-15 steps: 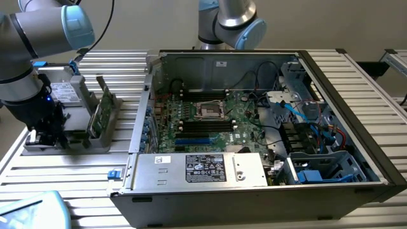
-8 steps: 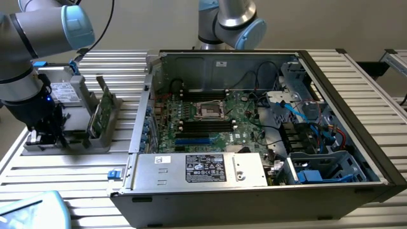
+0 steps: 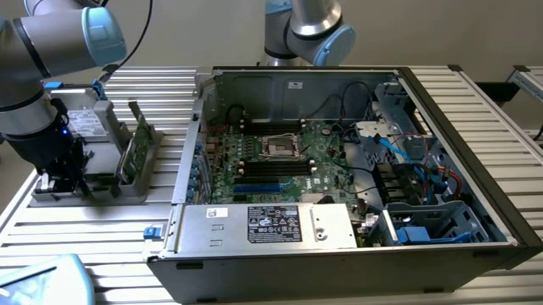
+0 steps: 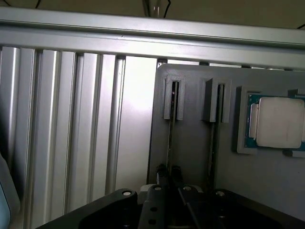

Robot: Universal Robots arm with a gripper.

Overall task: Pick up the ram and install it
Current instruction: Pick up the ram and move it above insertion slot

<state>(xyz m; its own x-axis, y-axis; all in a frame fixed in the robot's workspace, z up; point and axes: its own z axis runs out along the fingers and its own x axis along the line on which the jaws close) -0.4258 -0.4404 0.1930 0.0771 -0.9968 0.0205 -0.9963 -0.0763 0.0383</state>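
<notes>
In the wrist view the ram (image 4: 170, 143) shows edge-on as a thin stick standing in a slot of the grey holder (image 4: 190, 143). My gripper (image 4: 169, 175) sits low over it, its black fingers (image 4: 162, 171) shut on the stick's top edge. A second thin stick (image 4: 212, 143) stands in the neighbouring slot. In the exterior view my gripper (image 3: 61, 181) is down at the holder (image 3: 127, 190) on the exterior view's left, and its body hides the gripped stick. A green stick (image 3: 137, 149) stands upright beside it.
A square silver processor (image 4: 279, 121) lies in a recess of the holder. The open computer case (image 3: 297, 71) holds the motherboard (image 3: 280, 159) with dark slots, cables and a power supply (image 3: 271, 225). A silver drive box (image 3: 81, 121) stands behind the holder. A second robot arm (image 3: 306, 28) stands at the back.
</notes>
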